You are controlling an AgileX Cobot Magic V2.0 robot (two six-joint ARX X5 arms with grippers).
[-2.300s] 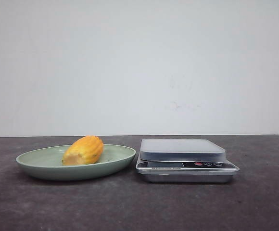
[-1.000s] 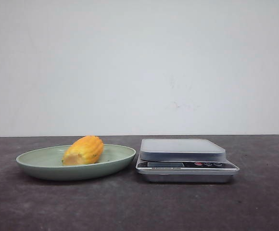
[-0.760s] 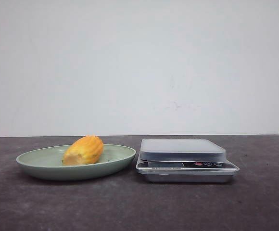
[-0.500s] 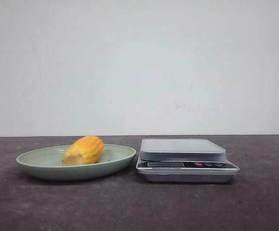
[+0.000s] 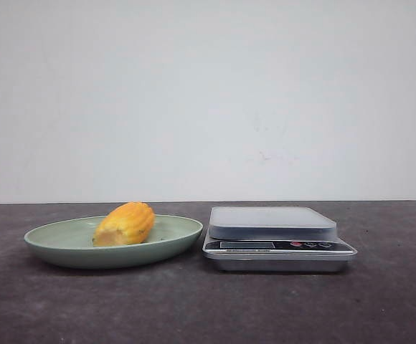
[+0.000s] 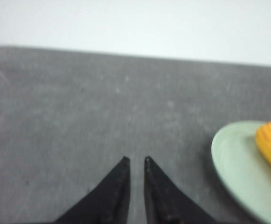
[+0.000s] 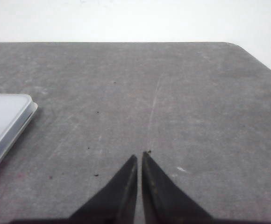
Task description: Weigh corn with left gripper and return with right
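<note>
Nothing is done yet — your corn lies on the green plate, left of the scale, whose platform is bare. The left claw and right claw are nearly closed, holding nothing, over the worktop. Weighing and return both remain.

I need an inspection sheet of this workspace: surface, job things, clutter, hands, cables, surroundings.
Surface: dark grey table, with small specks and a faint scratch near the right hand.
Job's things: the corn lies on its side in the green plate; the scale stands beside the plate, its platform bare.
Clutter: nothing seen.
Hands: left hand nearly shut, holding nothing, over bare table beside the plate; right hand shut, holding nothing, beside the scale.
Cables: nothing seen.
Surroundings: plain white wall.
</note>
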